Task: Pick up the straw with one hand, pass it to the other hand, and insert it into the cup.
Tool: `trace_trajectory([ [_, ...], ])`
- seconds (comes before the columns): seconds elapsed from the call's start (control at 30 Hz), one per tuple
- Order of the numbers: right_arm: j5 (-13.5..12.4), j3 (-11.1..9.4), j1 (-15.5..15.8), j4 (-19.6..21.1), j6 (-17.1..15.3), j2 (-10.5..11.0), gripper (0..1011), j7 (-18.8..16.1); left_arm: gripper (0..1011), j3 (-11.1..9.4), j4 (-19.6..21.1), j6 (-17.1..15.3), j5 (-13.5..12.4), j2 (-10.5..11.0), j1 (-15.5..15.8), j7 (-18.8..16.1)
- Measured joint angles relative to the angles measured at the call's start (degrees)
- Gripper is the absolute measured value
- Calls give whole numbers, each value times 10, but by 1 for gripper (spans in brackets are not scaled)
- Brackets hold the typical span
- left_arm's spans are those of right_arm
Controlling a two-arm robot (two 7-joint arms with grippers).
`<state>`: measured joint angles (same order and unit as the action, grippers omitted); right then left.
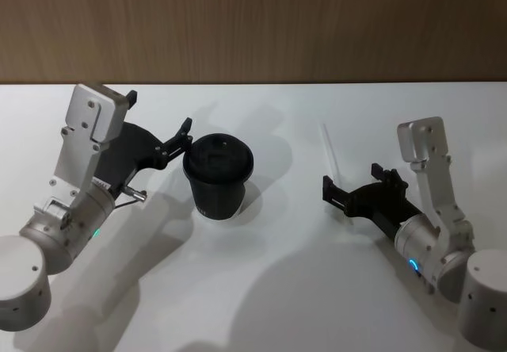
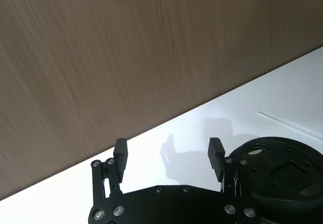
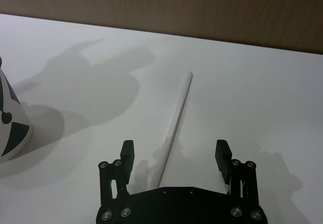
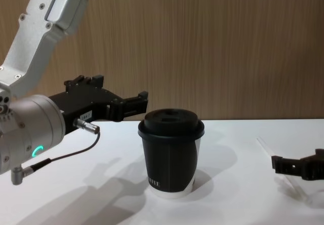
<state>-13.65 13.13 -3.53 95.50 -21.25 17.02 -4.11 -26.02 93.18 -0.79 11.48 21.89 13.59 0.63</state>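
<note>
Jaws of the right gripper (image 3: 174, 148) are spread wide with nothing held. The straw (image 3: 179, 108) runs up the middle of the gap in the right wrist view, its long axis roughly in line with the fingers, not across them. That is the key relation: my read is the jaws would close along the straw's sides from here, provided the gripper drops low enough.

The straw (image 1: 330, 150) lies flat on the table (image 1: 277, 288), right of centre in the head view. It slants slightly, with its far end toward the top of the frame and its near end by the right gripper (image 1: 351, 176). The right arm is clearly the nearer one. The cup (image 1: 218, 179) stands upright at frame centre, well apart from the straw, lid on.

The left gripper (image 1: 181, 139) sits just beside the cup on its left, jaws also open and empty. In the left wrist view one finger of the left gripper (image 2: 167, 153) overlaps the lid edge; I can't tell if they touch.

Hard to make out:
- The straw's near end is hidden under the gripper body in the right wrist view.
- The straw is pale on a white table, so its lower end is faint in the head view.
- In the chest view the straw (image 4: 266, 146) is barely visible at lower right, and the right gripper (image 4: 298, 166) is cut off by the frame edge.
- How high the fingers are above the table is unclear.
</note>
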Motion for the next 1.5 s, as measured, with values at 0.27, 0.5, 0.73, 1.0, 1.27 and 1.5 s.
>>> trace_trajectory([
  [0.27, 1, -3, -6, -11, -7, 0, 1001, -7, 1000, 0, 0, 0, 0, 0, 0, 0],
  [0.5, 1, -7, -9, -15, -15, -2, 1001, -12, 999, 0, 0, 0, 0, 0, 0, 0],
  [0.73, 1, -10, -10, -19, -21, -4, 1001, -16, 1000, 0, 0, 0, 0, 0, 0, 0],
  [1.0, 1, -13, -10, -21, -27, -6, 1001, -21, 999, 0, 0, 0, 0, 0, 0, 0],
  [1.27, 1, -16, -9, -22, -31, -10, 889, -24, 1000, 0, 0, 0, 0, 0, 0, 0],
  [1.5, 3, -18, -8, -23, -35, -13, 713, -25, 999, 0, 0, 0, 0, 0, 0, 0],
])
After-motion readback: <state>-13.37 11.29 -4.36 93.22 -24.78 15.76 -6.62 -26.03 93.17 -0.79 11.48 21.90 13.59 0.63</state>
